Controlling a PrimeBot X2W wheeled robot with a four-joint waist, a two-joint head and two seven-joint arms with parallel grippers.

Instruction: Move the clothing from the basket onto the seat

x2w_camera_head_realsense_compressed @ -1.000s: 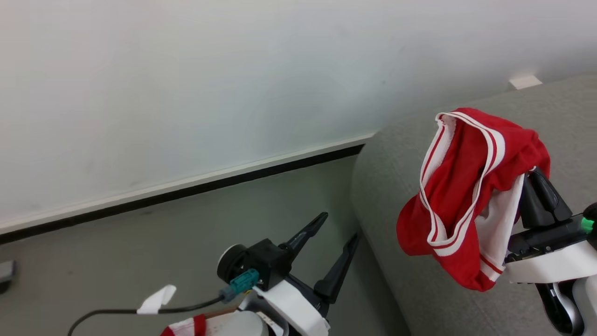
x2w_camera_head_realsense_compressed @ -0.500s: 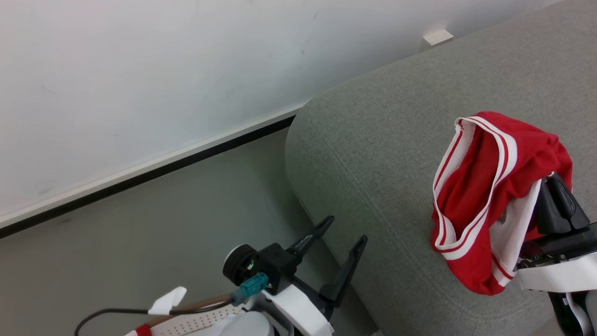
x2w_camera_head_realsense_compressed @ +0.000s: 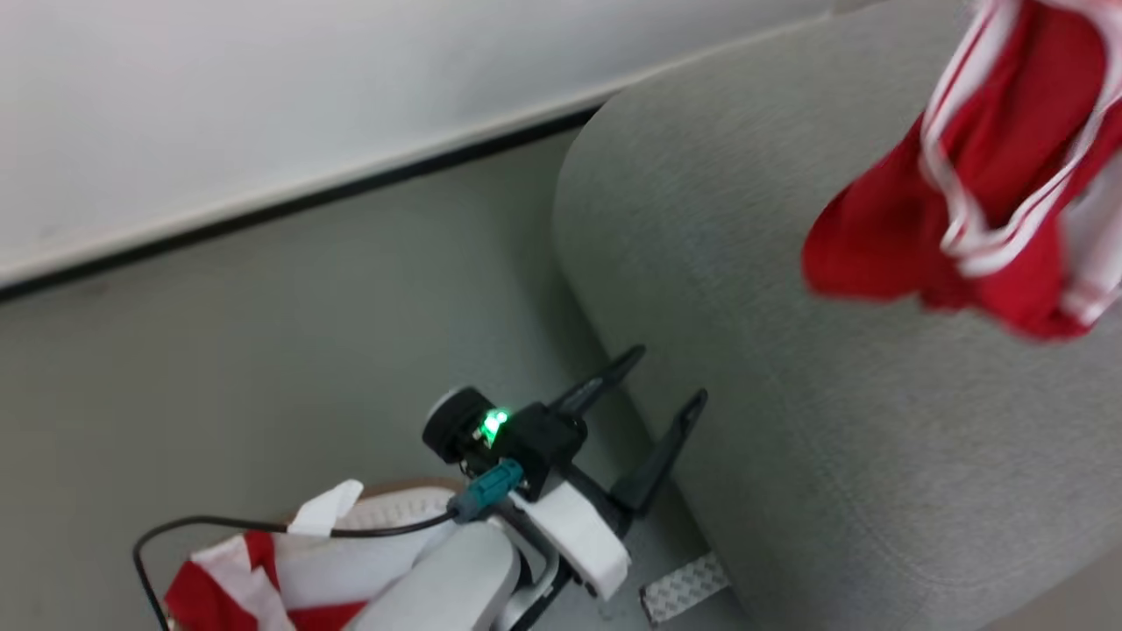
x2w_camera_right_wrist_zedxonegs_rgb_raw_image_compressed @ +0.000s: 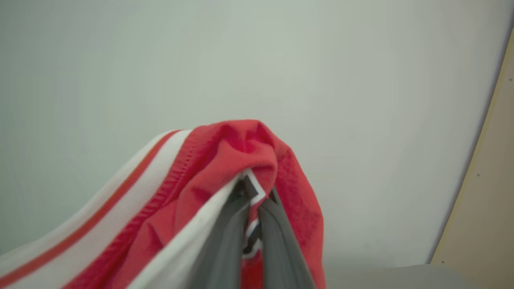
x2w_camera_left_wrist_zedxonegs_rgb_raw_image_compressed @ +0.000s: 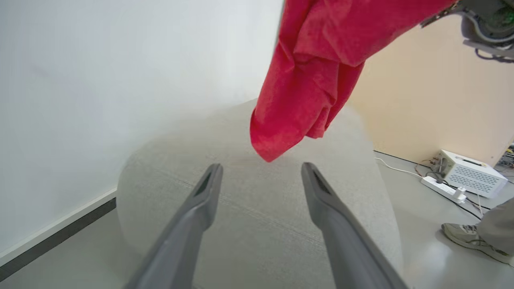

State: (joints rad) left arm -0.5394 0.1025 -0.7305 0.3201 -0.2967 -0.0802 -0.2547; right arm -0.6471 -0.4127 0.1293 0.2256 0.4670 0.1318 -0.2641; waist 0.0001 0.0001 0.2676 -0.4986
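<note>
One piece of red clothing [x2w_camera_head_realsense_compressed: 885, 241] with white stripes hangs in the air over the grey seat [x2w_camera_head_realsense_compressed: 833, 394], at the head view's upper right. My right gripper [x2w_camera_right_wrist_zedxonegs_rgb_raw_image_compressed: 253, 188] is shut on a fold of this clothing [x2w_camera_right_wrist_zedxonegs_rgb_raw_image_compressed: 241, 148]. My left gripper [x2w_camera_head_realsense_compressed: 671, 377] is open and holds nothing, low beside the seat's near edge. In the left wrist view the red clothing [x2w_camera_left_wrist_zedxonegs_rgb_raw_image_compressed: 309, 80] dangles above and beyond my open left gripper [x2w_camera_left_wrist_zedxonegs_rgb_raw_image_compressed: 261, 172], clear of the seat [x2w_camera_left_wrist_zedxonegs_rgb_raw_image_compressed: 261, 224]. A second red and white garment [x2w_camera_head_realsense_compressed: 237, 578] lies at the lower left, with a bit of the basket's brown rim [x2w_camera_head_realsense_compressed: 408, 482] showing.
A white wall with a dark baseboard [x2w_camera_head_realsense_compressed: 307, 202] runs behind the grey floor. A strip of tape [x2w_camera_head_realsense_compressed: 684, 587] lies on the floor by the seat. A person's shoe [x2w_camera_left_wrist_zedxonegs_rgb_raw_image_compressed: 461, 235], a white box [x2w_camera_left_wrist_zedxonegs_rgb_raw_image_compressed: 470, 176] and a power strip [x2w_camera_left_wrist_zedxonegs_rgb_raw_image_compressed: 441, 188] sit to the seat's right.
The head camera has swung, so the whole picture shifted. The held garment now hangs higher, at the upper right, over the seat. My left gripper stays open.
</note>
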